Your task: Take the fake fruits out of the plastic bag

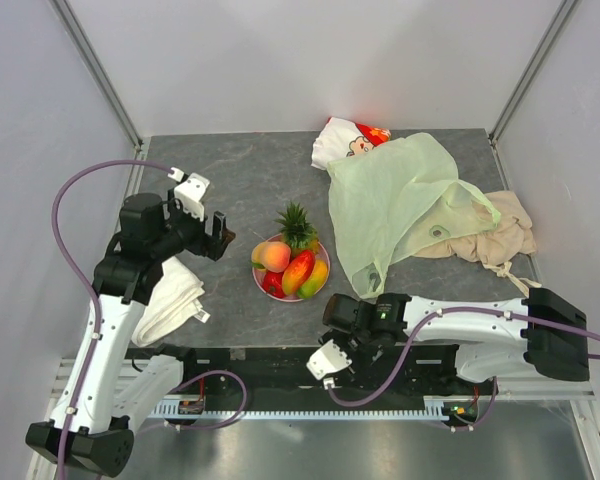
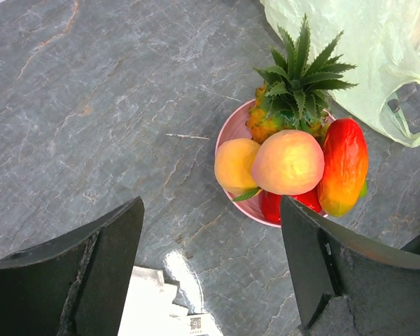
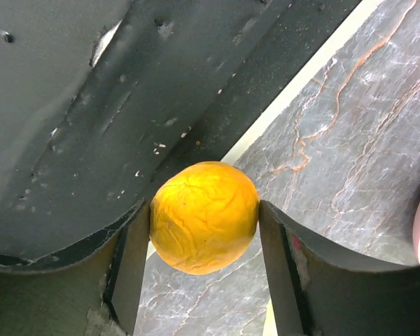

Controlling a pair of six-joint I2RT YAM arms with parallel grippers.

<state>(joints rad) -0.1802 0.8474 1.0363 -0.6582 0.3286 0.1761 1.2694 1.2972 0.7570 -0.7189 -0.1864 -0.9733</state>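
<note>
One orange sits between the fingers of my right gripper, both of them pressed against its sides, so that hand is closed on it; it hangs at the near edge of the table, where the grey stone top meets the dark frame; toward the near left corner a folded white towel lies beside my left arm; farther in, by the left edge, my left gripper hovers with its fingers spread wide and nothing between them, facing the pink plate; the plate stands about the middle of the table, and other fake fruits are heaped on it, touching one another: a pineapple with its green crown on the far side, a peach on top, a yellow fruit against the peach on the side facing my left hand, a red piece half hidden under them, and a red-and-yellow mango beside the peach; beyond the plate, over the far right part of the table, the plastic bag lies slack and crumpled, pale green, one of its handle loops near the plate; whether anything is inside it I cannot tell; its right side lies over a beige cloth by the right edge, and its far side covers part of a white-and-red pouch at the far edge.
</note>
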